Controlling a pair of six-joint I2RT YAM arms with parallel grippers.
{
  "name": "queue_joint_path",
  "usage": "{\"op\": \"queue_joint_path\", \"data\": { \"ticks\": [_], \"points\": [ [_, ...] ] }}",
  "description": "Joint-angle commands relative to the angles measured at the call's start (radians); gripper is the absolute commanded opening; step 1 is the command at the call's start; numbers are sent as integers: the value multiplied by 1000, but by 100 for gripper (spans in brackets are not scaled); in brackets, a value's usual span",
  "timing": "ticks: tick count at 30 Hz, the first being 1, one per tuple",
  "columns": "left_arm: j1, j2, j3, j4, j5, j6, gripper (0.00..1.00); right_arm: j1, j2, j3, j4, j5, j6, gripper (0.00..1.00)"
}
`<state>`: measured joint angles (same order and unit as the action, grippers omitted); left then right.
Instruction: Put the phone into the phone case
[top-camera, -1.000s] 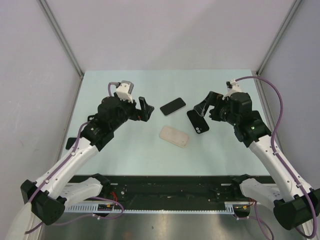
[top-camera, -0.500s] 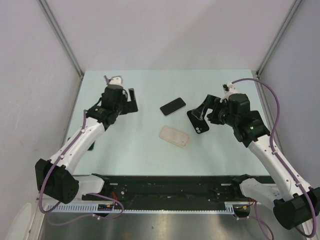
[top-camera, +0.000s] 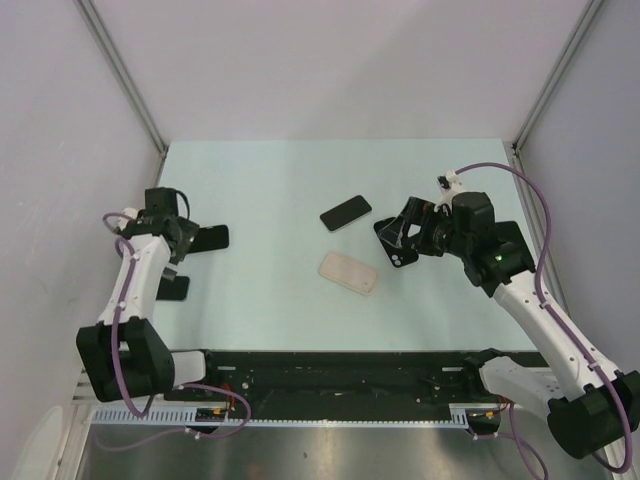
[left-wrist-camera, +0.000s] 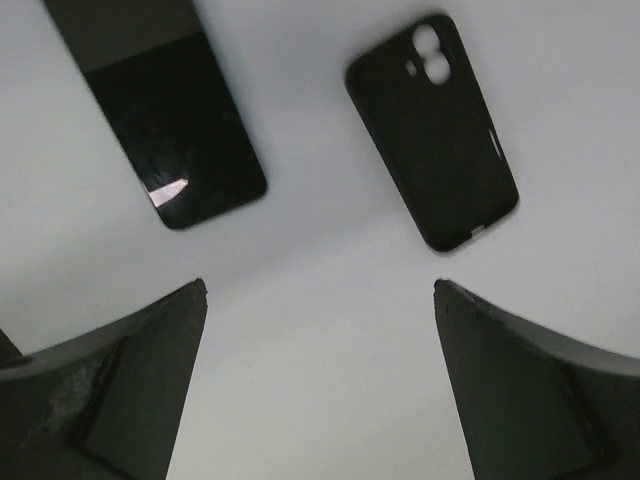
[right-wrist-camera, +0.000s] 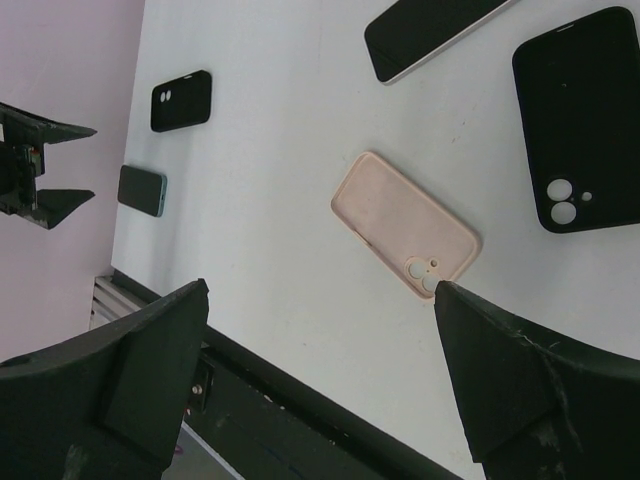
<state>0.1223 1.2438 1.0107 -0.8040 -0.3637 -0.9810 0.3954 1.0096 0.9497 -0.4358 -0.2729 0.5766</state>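
Note:
One dark-screened phone (top-camera: 346, 212) lies mid-table, with a pink phone case (top-camera: 348, 272) in front of it and a black phone case (top-camera: 400, 250) to its right. At the left lie a second black case (top-camera: 212, 238) and another phone (top-camera: 172, 288). My left gripper (top-camera: 176, 243) hangs open at the far left. Its wrist view shows that phone (left-wrist-camera: 160, 110) and that black case (left-wrist-camera: 432, 145) beyond the empty fingers (left-wrist-camera: 150, 380). My right gripper (top-camera: 398, 228) is open above the right black case. The pink case (right-wrist-camera: 405, 225) lies just past its fingertips.
The black rail (top-camera: 330, 375) with both arm bases runs along the near edge. Grey walls stand close on the left and right sides of the table (top-camera: 280, 180). The right wrist view also shows the left gripper (right-wrist-camera: 45, 165) at the far side.
The left arm swung from the table's middle out to the far left, over the left case and phone. The right gripper shifted slightly left and down. Both grippers stayed open.

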Motion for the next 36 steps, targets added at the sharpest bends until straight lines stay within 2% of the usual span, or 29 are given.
{"op": "queue_joint_path", "data": {
  "ticks": [1,5,7,13,17,23,36],
  "points": [
    [108,92,83,-208,-110,-234,99,5,-19,1,32,-17,0,100],
    [226,147,33,-166,-40,-266,96,3,-40,1,40,-19,-1,100],
    [266,157,14,-150,-60,-301,96,5,-51,1,40,-19,-3,100],
    [286,255,77,-179,-89,-320,100,7,-69,-2,28,-23,-4,100],
    [301,295,68,-175,-96,-334,100,11,-81,-2,40,-28,0,100],
    [323,331,48,-75,-103,-277,100,13,-89,-2,39,-25,5,100],
    [324,442,48,-63,-11,-265,100,11,-140,-2,8,17,-4,100]
  ]
}}
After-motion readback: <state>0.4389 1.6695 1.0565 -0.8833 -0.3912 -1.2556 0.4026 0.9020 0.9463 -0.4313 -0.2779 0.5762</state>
